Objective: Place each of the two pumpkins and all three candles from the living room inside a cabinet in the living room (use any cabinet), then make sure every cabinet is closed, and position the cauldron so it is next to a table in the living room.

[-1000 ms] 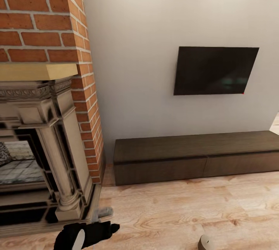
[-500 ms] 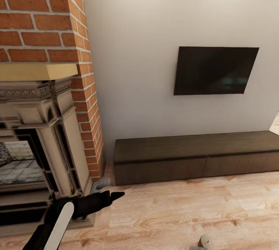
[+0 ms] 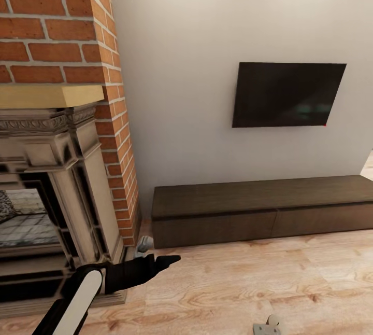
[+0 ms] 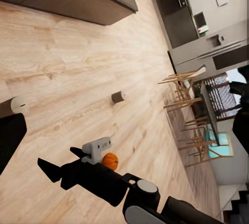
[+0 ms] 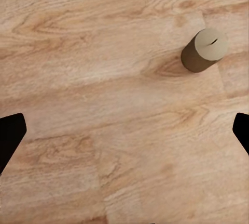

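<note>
Reaching further forward than a second ago, the left gripper is seen near the closed cabinet, jaw state unclear. From the left wrist, a pumpkin and candle are seen on the floor. From the right wrist, the right gripper's fingertips are spread over floor beside another candle.

Operator: What finishes do you see?

Guide: You see matt dark-brown wood on the cabinet, pale grained wood floor, rough red brick chimney, and a glossy black screen.
</note>
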Tool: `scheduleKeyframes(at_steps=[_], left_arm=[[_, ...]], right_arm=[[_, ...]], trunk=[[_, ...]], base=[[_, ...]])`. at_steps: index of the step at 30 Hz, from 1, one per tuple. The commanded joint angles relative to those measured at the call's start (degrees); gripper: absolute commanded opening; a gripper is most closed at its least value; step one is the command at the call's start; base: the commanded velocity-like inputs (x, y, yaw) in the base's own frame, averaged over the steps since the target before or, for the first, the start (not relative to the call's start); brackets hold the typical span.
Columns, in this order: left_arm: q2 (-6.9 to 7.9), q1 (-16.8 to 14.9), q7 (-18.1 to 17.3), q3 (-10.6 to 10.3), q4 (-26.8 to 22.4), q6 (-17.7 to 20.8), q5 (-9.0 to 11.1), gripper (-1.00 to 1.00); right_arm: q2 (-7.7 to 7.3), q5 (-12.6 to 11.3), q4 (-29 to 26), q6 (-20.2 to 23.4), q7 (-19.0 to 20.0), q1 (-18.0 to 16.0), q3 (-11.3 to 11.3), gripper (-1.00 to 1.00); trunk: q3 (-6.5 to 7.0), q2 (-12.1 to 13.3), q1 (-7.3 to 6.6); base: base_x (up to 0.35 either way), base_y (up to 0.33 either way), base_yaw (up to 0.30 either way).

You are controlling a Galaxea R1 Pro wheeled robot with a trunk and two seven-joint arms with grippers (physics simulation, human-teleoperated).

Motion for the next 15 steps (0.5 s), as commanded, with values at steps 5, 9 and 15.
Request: scheduleKeyframes(at_steps=[5, 9, 15], left_arm=[[0.01, -0.04, -0.4, -0.09, 0.03, 0.1, -0.03, 1.0], [-0.02, -0.04, -0.42, -0.2, 0.04, 0.1, -0.01, 1.0], [-0.09, -0.04, -0.46, -0.35, 0.04, 0.1, 0.06, 1.0]], right_arm=[[0.05, -0.39, -0.43, 0.2, -0.3, -0.01, -0.07, 1.0], [0.05, -0.4, -0.45, 0.08, -0.27, -0.01, -0.15, 1.0], [0.0, -2.1, -0.45, -3.22, 0.06, -0.01, -0.19, 1.0]], trunk=[[-0.06, -0.04, 0.0], [-0.06, -0.04, 0.0], [-0.06, -0.04, 0.0]], base=[[0.0, 0.0, 0.0], [0.005, 0.0, 0.0], [0.114, 0.0, 0.0]])
